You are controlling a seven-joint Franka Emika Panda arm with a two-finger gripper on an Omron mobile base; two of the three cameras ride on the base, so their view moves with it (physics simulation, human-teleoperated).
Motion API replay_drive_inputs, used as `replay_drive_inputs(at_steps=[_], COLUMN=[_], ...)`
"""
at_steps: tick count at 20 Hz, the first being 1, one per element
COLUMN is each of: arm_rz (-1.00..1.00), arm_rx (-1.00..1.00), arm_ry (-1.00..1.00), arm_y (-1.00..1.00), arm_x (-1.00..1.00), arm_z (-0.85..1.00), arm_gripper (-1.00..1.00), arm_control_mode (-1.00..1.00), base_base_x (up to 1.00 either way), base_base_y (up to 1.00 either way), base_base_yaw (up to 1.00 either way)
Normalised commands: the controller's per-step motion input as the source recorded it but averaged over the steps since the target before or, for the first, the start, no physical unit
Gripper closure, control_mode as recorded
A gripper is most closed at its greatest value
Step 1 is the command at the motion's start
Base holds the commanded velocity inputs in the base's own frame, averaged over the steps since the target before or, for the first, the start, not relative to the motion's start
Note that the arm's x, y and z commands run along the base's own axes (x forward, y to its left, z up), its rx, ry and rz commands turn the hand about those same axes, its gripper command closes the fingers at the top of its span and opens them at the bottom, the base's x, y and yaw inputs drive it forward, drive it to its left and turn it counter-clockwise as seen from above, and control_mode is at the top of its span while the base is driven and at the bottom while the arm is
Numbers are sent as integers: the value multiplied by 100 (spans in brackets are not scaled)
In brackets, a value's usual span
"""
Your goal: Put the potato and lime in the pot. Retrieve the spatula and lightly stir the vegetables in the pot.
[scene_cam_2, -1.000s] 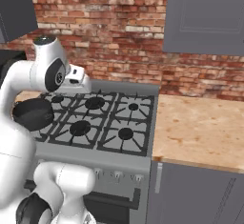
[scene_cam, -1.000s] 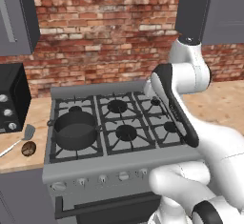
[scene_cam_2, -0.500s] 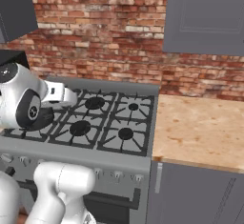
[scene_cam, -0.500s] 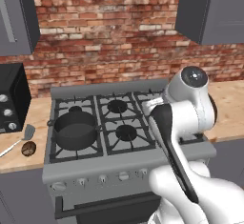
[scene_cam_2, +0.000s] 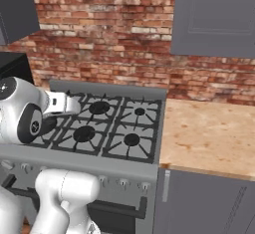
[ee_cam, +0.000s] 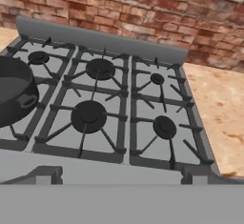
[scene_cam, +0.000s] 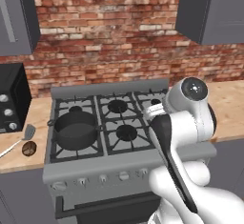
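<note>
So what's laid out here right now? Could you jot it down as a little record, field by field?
pot: on the stove's front left burner, looks empty
potato: on the counter left of the stove
spatula: beside the potato, head toward the toaster oven
lime: not spotted
toaster oven: black, at the far left of the counter
stove: six burners, none lit
claw: open, holding nothing

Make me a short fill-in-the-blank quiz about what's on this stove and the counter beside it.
1. The pot sits on the stove's front ____ burner.
2. The potato lies on the ____, left of the stove.
3. The spatula lies just ____ the potato, not in the pot.
4. The wall behind the stove is made of ____.

Missing words: left; counter; beside; brick
</note>
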Motion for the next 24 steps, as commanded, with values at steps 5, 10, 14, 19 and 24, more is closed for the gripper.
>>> replay_drive_inputs(at_steps=[5,10,14,19,24], arm_rz=[0,0,0,0,0], arm_rx=[0,0,0,0,0], arm_ry=[0,0,0,0,0], arm_y=[0,0,0,0,0], arm_x=[0,0,0,0,0], arm_z=[0,0,0,0,0], arm_gripper=[-100,-100,-100,-100,-100], arm_control_mode=[100,100,100,100,100], base_base_x=[-28,-46,-40,-16,0], base_base_y=[44,60,70,77,77], base_base_yaw=[-1,0,0,-1,-8])
